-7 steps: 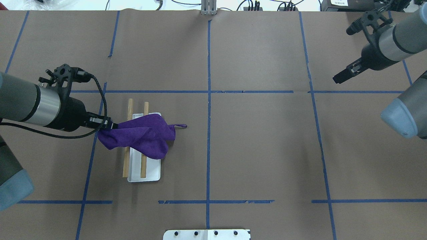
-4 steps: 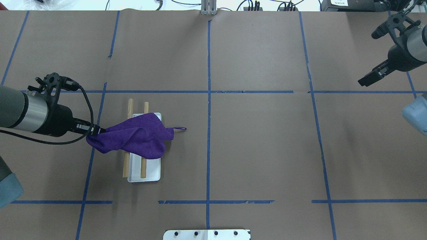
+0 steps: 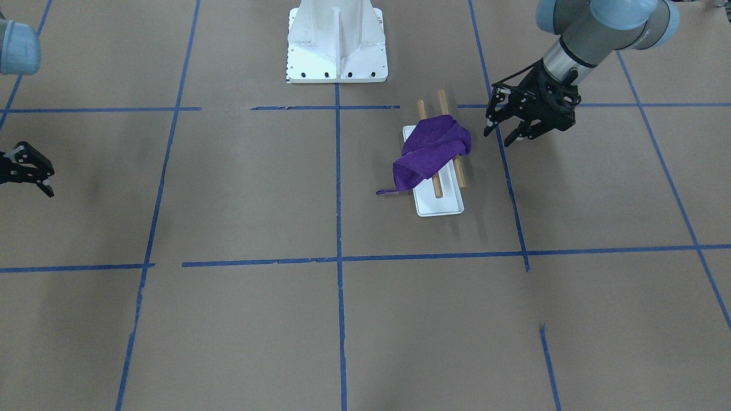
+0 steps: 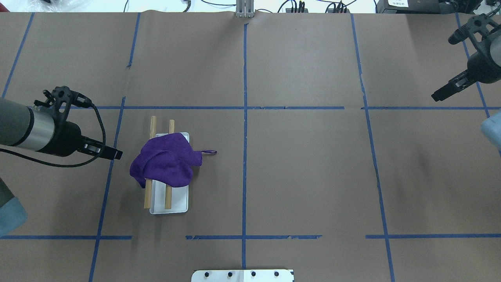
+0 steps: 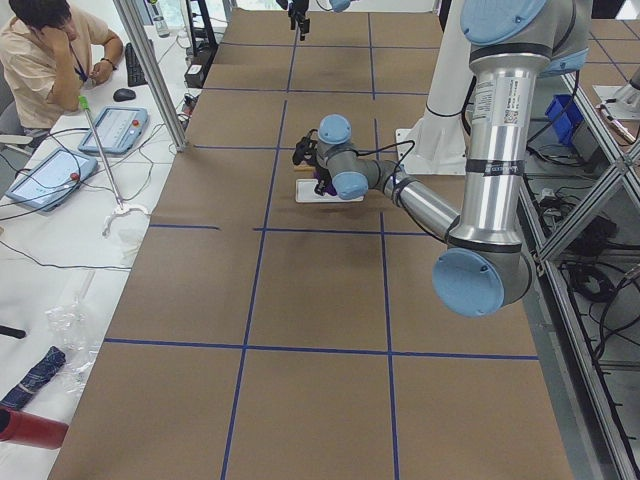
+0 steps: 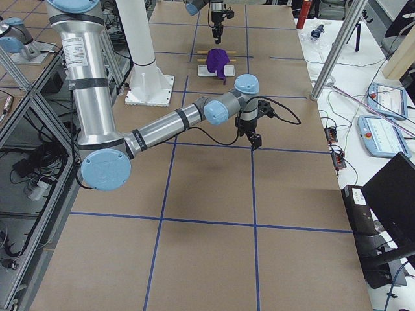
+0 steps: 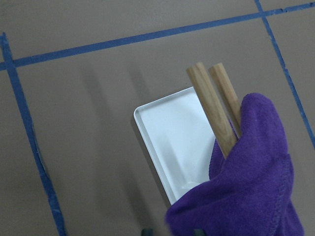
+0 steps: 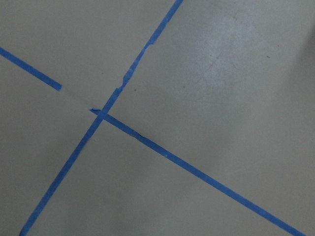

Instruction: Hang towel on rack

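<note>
The purple towel [image 4: 164, 164] lies bunched over the two wooden bars [image 4: 147, 196] of the rack, above its white base tray [image 4: 178, 201]. Its small loop [image 4: 209, 152] sticks out to the right. In the front-facing view the towel [image 3: 431, 151] covers the bars' upper part over the tray [image 3: 442, 205]. My left gripper [image 4: 117, 154] is open and empty, apart from the towel on its right; its spread fingers show in the front-facing view [image 3: 501, 134]. The left wrist view shows the towel [image 7: 256, 187], bars [image 7: 211, 108] and tray [image 7: 172, 142]. My right gripper [image 4: 435, 96] hangs far right, open and empty.
The robot's white base plate [image 4: 242, 275] sits at the near table edge, the far edge in the front-facing view [image 3: 337, 40]. Blue tape lines [image 4: 244, 117] cross the brown table cover. An operator [image 5: 50, 50] sits beyond the table's far edge, toward the right.
My left gripper has let go of the towel and drawn back to the left. The towel's left end has dropped onto the bars. The right arm has moved further right.
</note>
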